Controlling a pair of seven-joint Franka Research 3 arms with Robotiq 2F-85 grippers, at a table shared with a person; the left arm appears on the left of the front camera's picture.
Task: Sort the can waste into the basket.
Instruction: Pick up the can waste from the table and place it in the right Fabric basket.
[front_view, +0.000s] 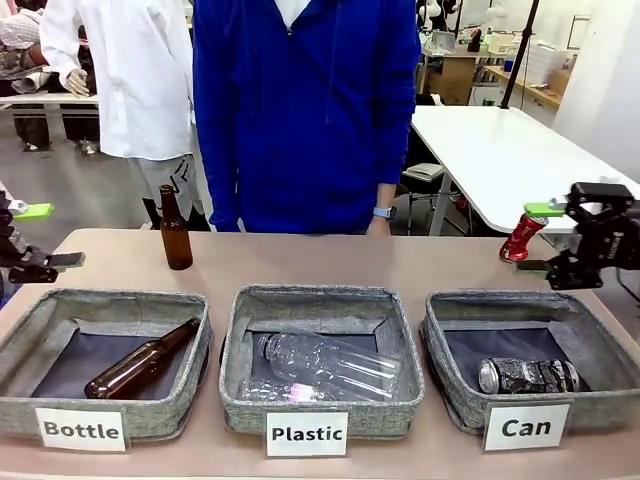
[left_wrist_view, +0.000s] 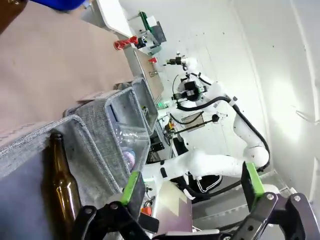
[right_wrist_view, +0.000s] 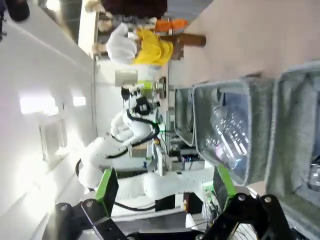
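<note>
While my left claw (front_view: 45, 237) and right claw (front_view: 548, 238) hang released, red can (front_view: 522, 238) sits on bench (front_view: 300, 260) beside the right; black can (front_view: 528, 375) in basket (front_view: 455, 385).

I work in a research lab, by the look of it. My tan table (front_view: 130, 262) carries a row of grey bins with printed signs: the Bottle bin (front_view: 150, 420), the Plastic bin (front_view: 240, 400), the Can bin (front_view: 600, 408). Behind it stands a person in a blue zip hoodie (front_view: 140, 80). Beyond are a long white worktable (front_view: 500, 150), cluttered desks (front_view: 455, 70) and bare white walls (left_wrist_view: 280, 60).
</note>
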